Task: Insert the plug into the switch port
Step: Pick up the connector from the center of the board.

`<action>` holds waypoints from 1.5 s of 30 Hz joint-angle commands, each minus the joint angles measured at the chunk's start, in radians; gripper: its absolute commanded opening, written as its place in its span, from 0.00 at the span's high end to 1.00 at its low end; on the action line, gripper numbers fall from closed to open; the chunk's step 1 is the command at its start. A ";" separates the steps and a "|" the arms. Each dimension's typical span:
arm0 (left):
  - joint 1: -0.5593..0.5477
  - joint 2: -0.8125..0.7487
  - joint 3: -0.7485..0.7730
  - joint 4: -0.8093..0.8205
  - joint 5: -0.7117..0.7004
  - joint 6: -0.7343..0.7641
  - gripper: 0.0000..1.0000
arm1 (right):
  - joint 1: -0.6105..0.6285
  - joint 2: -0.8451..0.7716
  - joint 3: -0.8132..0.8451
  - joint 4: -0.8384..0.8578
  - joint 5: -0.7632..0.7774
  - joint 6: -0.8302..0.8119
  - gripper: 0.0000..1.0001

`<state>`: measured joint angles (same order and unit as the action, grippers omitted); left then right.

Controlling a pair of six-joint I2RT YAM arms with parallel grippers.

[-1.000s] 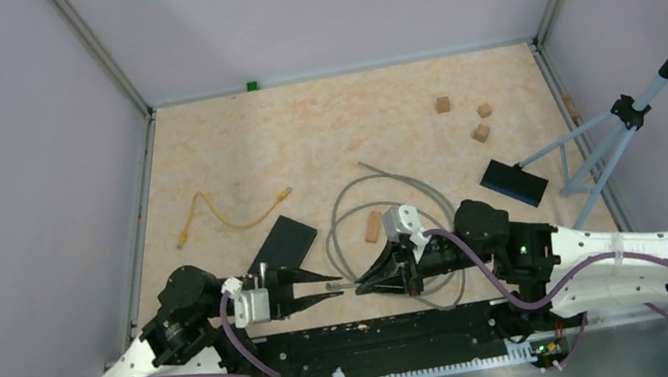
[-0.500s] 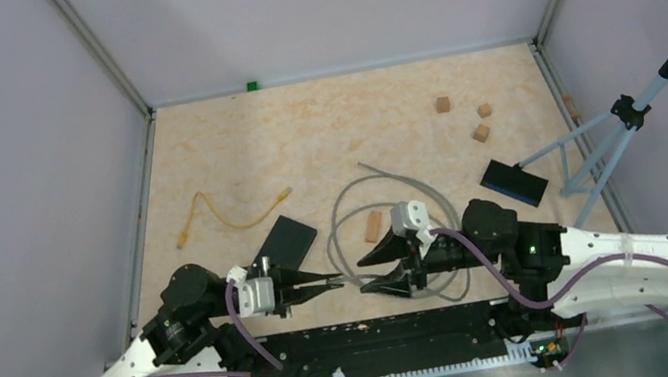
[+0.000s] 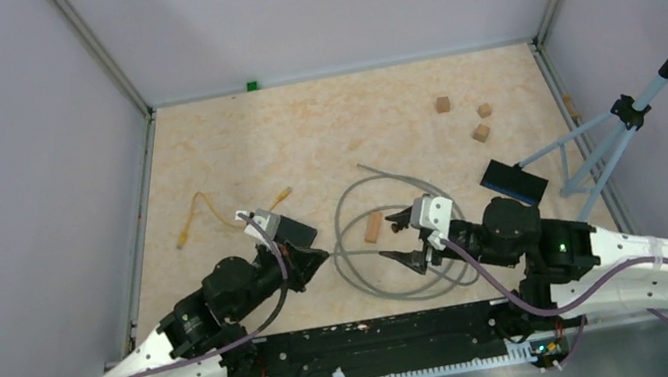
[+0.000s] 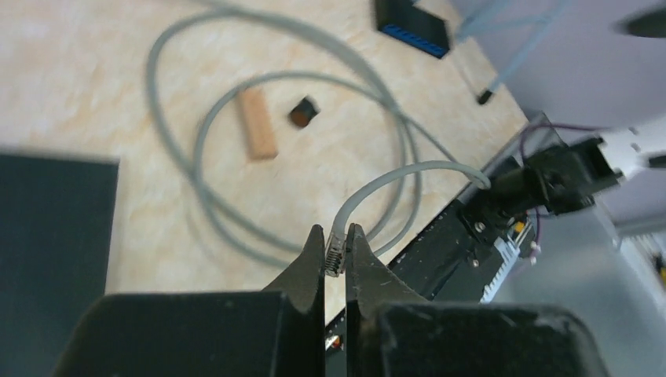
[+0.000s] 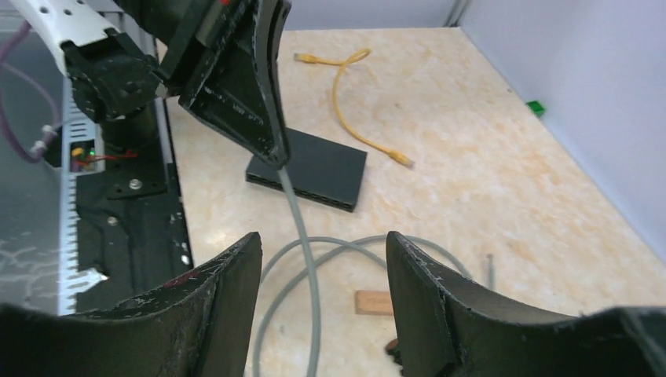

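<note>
The counter [image 3: 319,120] is worked by two arms, and the risk from here is judged to lie in a thin grip and unmanaged slack. The left arm [image 3: 150,364] is stretched over the flat black box [image 5: 310,166], which lies just beside and below the left jaws. The right arm [image 3: 645,261] is pointed toward it, and the right jaws are spread wide with nothing held. The grey cable [image 5: 301,228] is led out of the left jaws toward the gap of the right jaws, and the rest is coiled loosely on the counter between the two pairs. A blue-faced black box [image 3: 514,183] lies well apart, beyond the right jaws. Which box carries the port cannot be told, since no opening is shown. A wooden block [image 4: 257,124] is enclosed by the coil ahead of the left jaws and could be dragged along. The clear plug [image 4: 335,255] is pinched by the left jaws, pressed together only at their very tips. It could be twisted or pulled free by the stiff, unsupported cable, and a tilted plug would likely jam at the port.
</note>
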<state>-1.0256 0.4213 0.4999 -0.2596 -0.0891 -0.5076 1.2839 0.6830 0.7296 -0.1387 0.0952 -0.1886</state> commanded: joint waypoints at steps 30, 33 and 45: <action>-0.001 -0.128 -0.223 -0.167 -0.070 -0.798 1.00 | 0.028 0.614 -0.211 0.798 -0.242 -0.126 0.70; -0.001 -0.124 -0.200 -0.165 -0.057 -0.783 1.00 | 0.028 0.629 -0.213 0.804 -0.239 -0.125 0.69; -0.001 -0.122 -0.181 -0.105 0.058 -0.770 1.00 | 0.013 0.642 -0.253 0.804 -0.227 -0.096 0.63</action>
<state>-1.0256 0.3027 0.2752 -0.4137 -0.0700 -1.2999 1.3014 1.3178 0.4824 0.6216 -0.1165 -0.3099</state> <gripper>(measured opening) 0.059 0.370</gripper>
